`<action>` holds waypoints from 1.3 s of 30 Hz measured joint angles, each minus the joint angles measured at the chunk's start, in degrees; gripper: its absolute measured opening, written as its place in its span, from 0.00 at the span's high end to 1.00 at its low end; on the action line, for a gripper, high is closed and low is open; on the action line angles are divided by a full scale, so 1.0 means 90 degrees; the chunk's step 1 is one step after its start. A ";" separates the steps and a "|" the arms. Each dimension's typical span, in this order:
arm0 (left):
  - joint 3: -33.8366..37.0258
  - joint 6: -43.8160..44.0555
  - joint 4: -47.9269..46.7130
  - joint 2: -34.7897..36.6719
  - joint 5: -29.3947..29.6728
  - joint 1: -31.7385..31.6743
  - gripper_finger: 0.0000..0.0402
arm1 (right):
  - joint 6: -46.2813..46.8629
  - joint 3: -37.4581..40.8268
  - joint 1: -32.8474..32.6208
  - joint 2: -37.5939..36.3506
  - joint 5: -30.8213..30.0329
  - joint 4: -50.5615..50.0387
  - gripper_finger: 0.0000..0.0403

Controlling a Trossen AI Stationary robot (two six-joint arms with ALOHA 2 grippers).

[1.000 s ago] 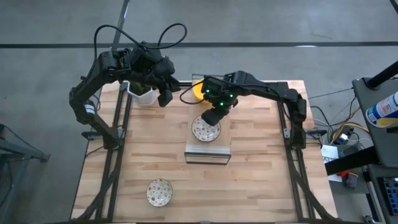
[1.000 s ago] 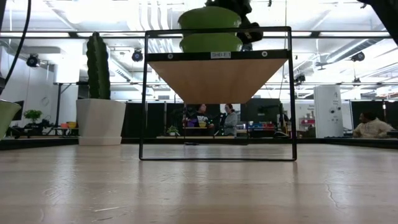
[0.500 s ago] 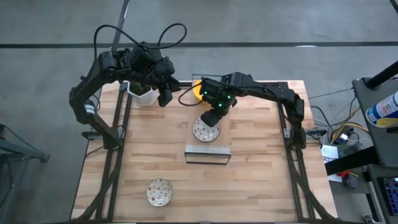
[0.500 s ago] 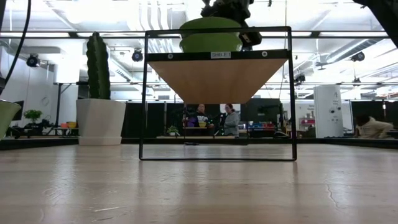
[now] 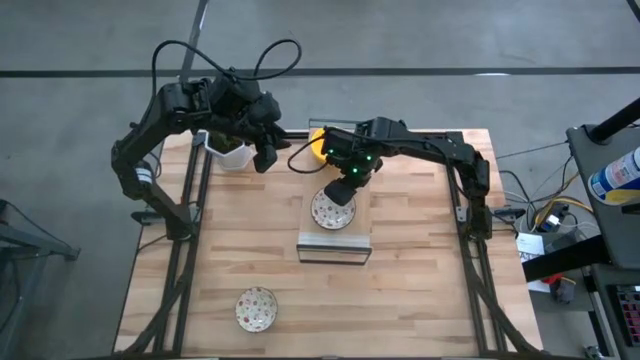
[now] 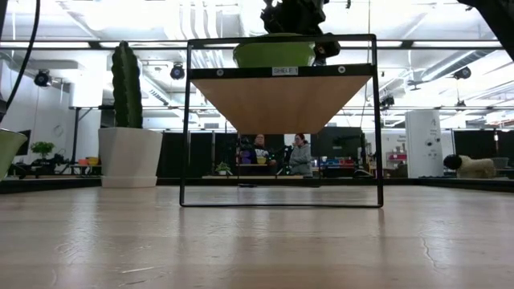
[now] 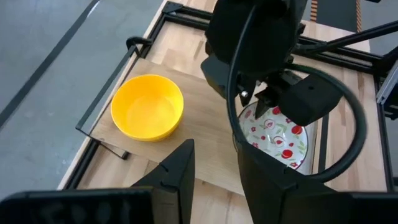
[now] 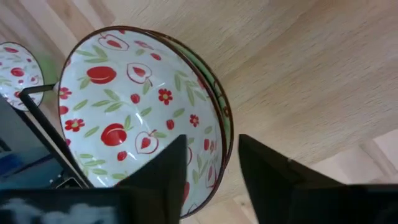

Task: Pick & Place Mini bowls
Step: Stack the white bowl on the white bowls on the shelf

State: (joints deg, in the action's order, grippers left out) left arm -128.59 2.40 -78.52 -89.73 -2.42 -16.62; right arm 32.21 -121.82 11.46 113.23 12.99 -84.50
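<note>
A white mini bowl with red fruit pattern (image 8: 124, 112) sits nested in a second one, whose rim (image 8: 208, 71) shows just behind it. The pair stands on the wooden top of a small black-framed shelf (image 5: 335, 245) at mid table. In the low view the pair shows as one green-sided bowl (image 6: 273, 54). My right gripper (image 5: 340, 192) hangs over its far rim, open, one finger (image 8: 158, 180) inside and one outside. My left gripper (image 7: 214, 180) is open and empty near the far left, looking at a yellow mini bowl (image 7: 147, 115). Another patterned mini bowl (image 5: 255, 308) rests near the front left.
A white pot with a green cactus (image 5: 230, 152) stands at the far left, under my left arm. The yellow bowl (image 5: 318, 145) is at the table's far edge. Bare wood lies to the right of the shelf and along the front right.
My right gripper has come down a little with the patterned bowl. That bowl hung above the one on the shelf a second ago and now sits nested in it.
</note>
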 joint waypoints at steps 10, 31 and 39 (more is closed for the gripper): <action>0.0774 0.0102 -0.0925 0.0031 -0.0005 0.0123 0.71 | -0.0192 -0.0299 -0.0079 -0.0280 -0.0379 0.0029 0.47; 0.5799 0.2471 0.0534 0.2602 -0.0806 0.1701 0.71 | -0.0125 -0.0306 -0.0787 -0.1028 -0.1483 0.0706 0.47; 0.7526 0.3322 0.1550 0.3075 -0.1693 0.2183 0.71 | -0.0078 -0.0296 -0.0906 -0.1028 -0.1659 0.0815 0.47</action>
State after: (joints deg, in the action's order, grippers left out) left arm -60.86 32.29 -64.57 -62.06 -17.65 3.03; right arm 31.51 -124.49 3.31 103.98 -1.93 -77.17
